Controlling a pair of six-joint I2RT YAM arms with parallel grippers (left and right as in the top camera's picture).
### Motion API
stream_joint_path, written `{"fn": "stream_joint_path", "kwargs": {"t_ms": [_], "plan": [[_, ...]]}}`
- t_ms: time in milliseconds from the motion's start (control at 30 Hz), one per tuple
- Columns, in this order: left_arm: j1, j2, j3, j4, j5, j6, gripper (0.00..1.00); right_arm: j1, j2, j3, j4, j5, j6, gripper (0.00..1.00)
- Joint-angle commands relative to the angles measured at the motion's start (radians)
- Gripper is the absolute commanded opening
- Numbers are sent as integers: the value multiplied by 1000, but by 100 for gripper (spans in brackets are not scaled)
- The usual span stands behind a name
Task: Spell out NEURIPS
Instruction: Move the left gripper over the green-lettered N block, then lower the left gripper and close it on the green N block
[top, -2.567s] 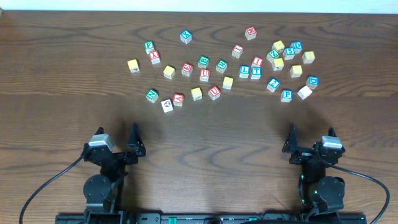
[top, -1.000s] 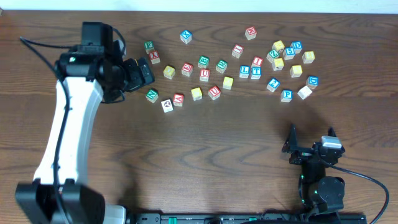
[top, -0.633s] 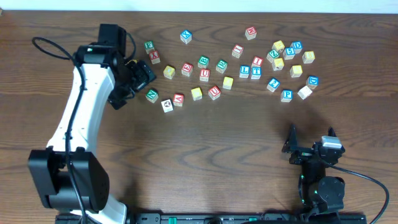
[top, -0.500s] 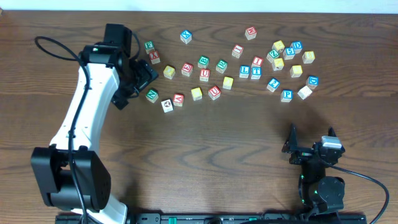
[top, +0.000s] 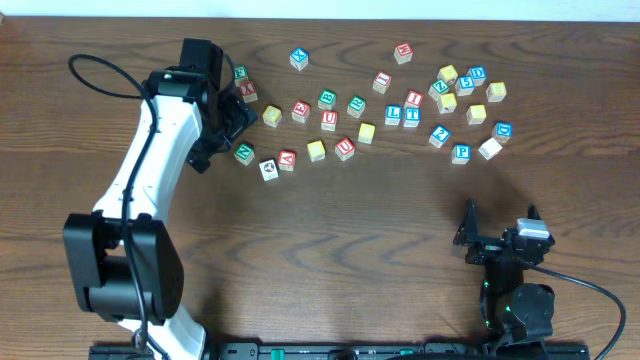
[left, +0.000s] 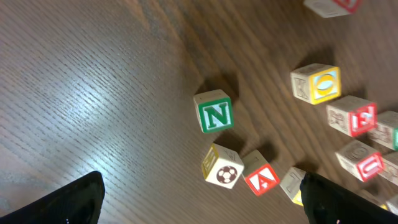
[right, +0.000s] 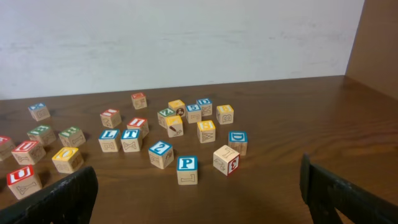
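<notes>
The table (top: 330, 230) holds a loose scatter of cubes (top: 392, 115) across its far half, while the near half is bare wood, probably where the word is meant to be laid out. The left arm (top: 150, 170) reaches out over the scatter's left end. The right arm (top: 510, 290) sits folded at the near edge, apparently parked out of the way.

The left gripper (left: 202, 205) hangs above the N (left: 214, 111), fingers spread wide with nothing between them. This looks like lining up on the first letter of the word. The right gripper (right: 199, 202) is also spread wide and empty, and it faces the scatter's right side.

The N lies on the table at the scatter's near-left edge, apart from its neighbours. That should leave room for fingers on either side. It is a pale wooden cube with a green-bordered top and a green letter, turned slightly askew. A ball cube (left: 221, 168) and a red A (left: 261, 180) sit just to its right. The blue P (right: 186, 163) waits far to the right.
</notes>
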Motion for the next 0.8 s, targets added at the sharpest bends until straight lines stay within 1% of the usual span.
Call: {"fn": "stream_joint_path", "kwargs": {"t_ms": [0,333,767], "plan": [[0,45,17,3,-14,-12,99,1,-2,-2,-5,-1,-8,99],[0,135,17,57,-14,-12,99,1,-2,-2,-5,0,-8,99],[-13,181,17,136,-14,-11,99,1,-2,-2,-5,0,-8,99]]}}
